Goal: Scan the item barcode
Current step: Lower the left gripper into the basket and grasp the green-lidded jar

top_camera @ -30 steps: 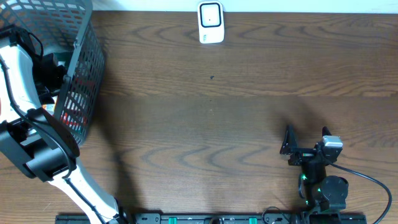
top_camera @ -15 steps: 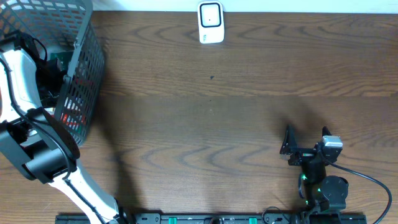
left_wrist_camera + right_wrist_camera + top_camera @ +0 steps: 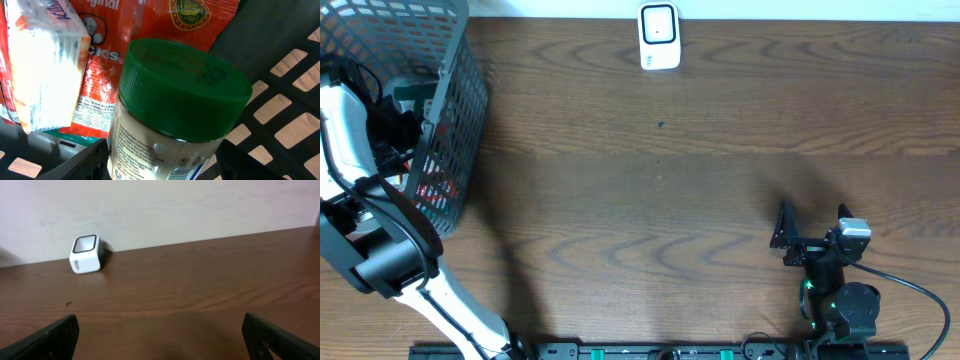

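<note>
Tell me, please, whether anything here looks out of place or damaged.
Nothing stands out: the green-lidded jar, red packet and white pack sit intact in the basket, and the scanner stands on the table, nothing spilled.

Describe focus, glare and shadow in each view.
Overhead: sharp and evenly lit, with soft shadows on the table. Left wrist: the green-lidded jar is crisp, the white packet overbright and soft. Right wrist: the scanner is clear, its own fingers dark and soft-edged.
</note>
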